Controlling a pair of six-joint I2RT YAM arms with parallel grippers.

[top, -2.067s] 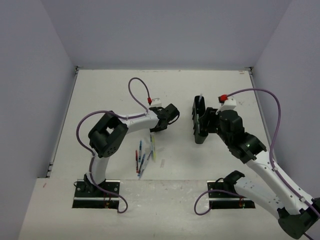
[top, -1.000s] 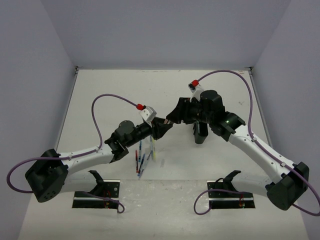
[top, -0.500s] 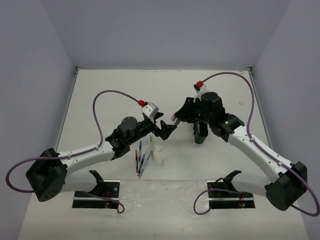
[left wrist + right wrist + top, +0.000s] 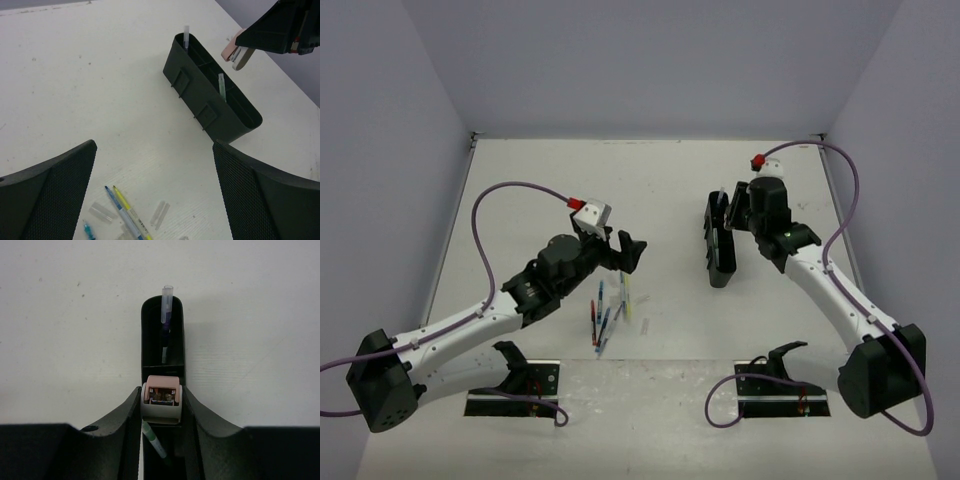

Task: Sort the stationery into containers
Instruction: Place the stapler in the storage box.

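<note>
One pinkish mini stapler pinched in right gripper (image 4: 161, 396) over tray (image 4: 147, 340); centre over free compartment, lower, then release; left gripper (image 4: 154, 150) jaws wide above pens (image 4: 122, 207).

Right gripper (image 4: 161, 399) holds a pinkish-white piece (image 4: 161, 412) over the black tray (image 4: 148, 347).
The two fingers (image 4: 131, 412) press the piece's sides, directly above the tray on the white table (image 4: 70, 315). A clear-capped pen (image 4: 166, 310) stands tilted in the far compartment; a green-and-white pen (image 4: 152, 439) lies slanted in the near one.
</note>
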